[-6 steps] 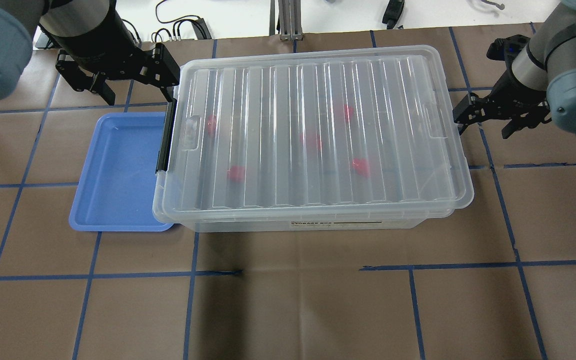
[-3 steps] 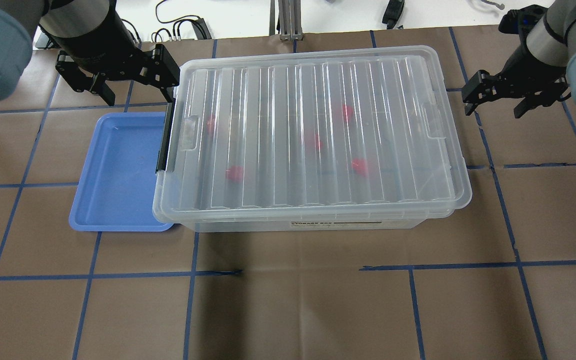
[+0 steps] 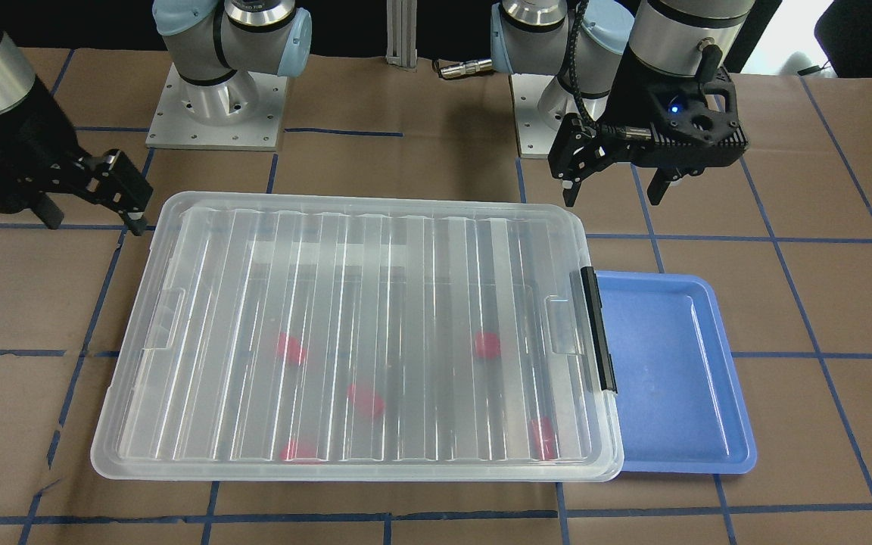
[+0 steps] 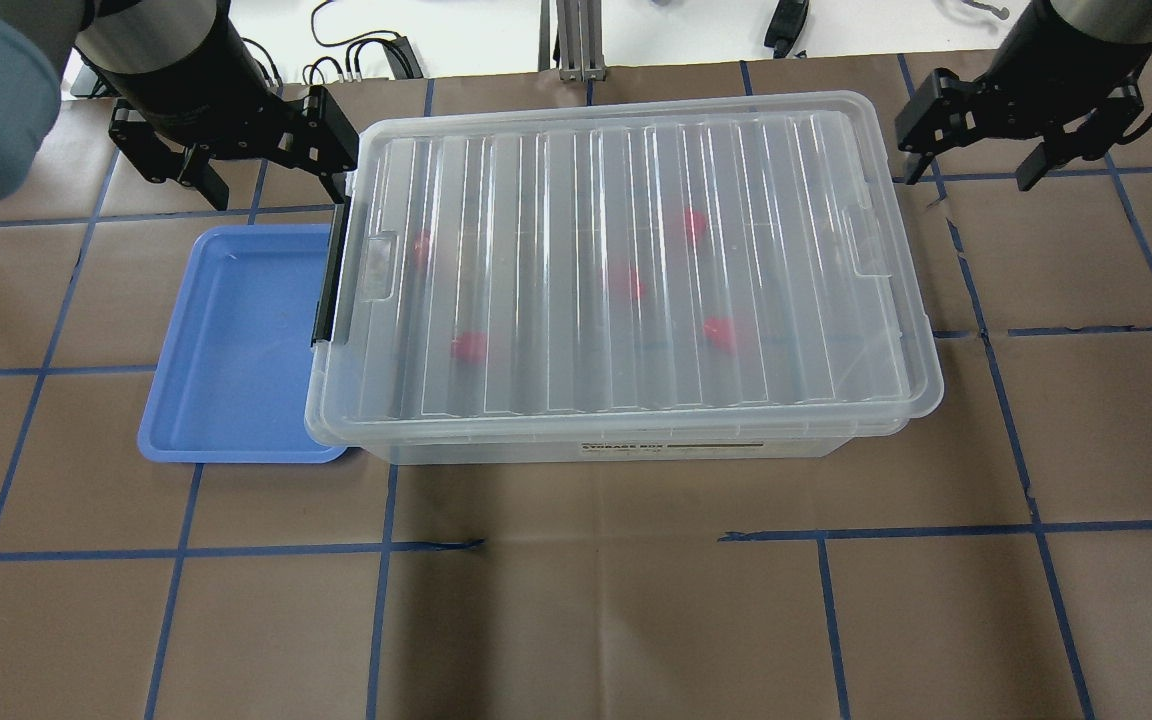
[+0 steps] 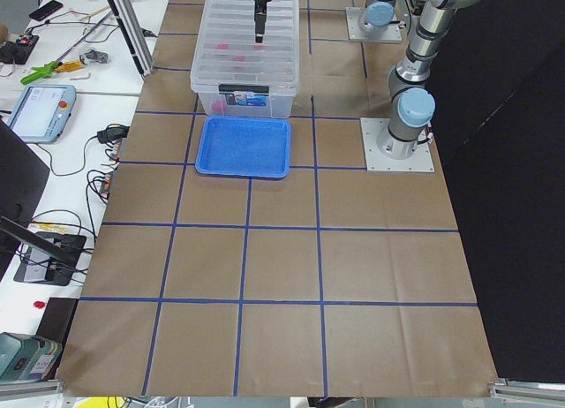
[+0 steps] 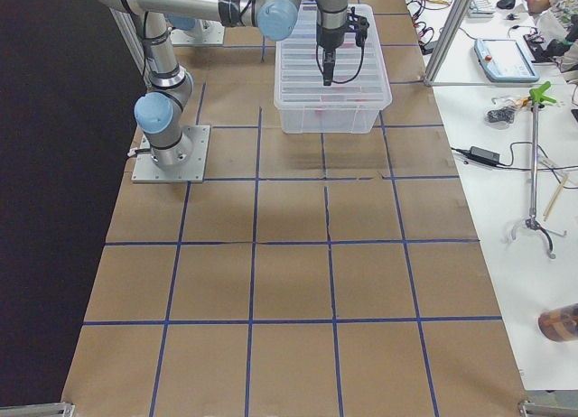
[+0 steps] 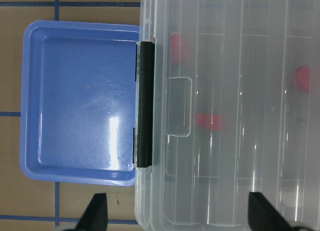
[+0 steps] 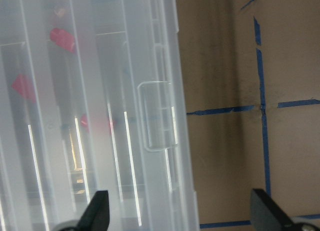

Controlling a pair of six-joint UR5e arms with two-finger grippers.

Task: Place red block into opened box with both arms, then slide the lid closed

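Note:
The box (image 4: 616,450) is a clear bin with its ribbed lid (image 4: 576,200) lying over the whole top. Several red blocks show blurred through the lid, among them one at the left (image 4: 469,347), one mid-box (image 4: 628,283) and one at the right (image 3: 487,344). A black clip bar (image 4: 329,290) runs along the box's left short side. My left gripper (image 4: 271,180) hangs open above the box's far left corner. My right gripper (image 4: 968,170) hangs open beside the far right corner. Neither one holds or touches anything. In the wrist views both sets of fingers (image 7: 97,211) (image 8: 97,208) stand wide apart.
A blue tray (image 4: 236,340) with nothing in it lies against the box's left end, partly under the lid's rim. Brown paper with a blue tape grid (image 4: 596,545) covers the table. Cables (image 4: 356,55) and a metal post (image 4: 571,40) lie beyond the far edge.
My right gripper has risen and drawn back from the box's right end toward the far right corner. The left gripper, the lid and the blocks have stayed put.

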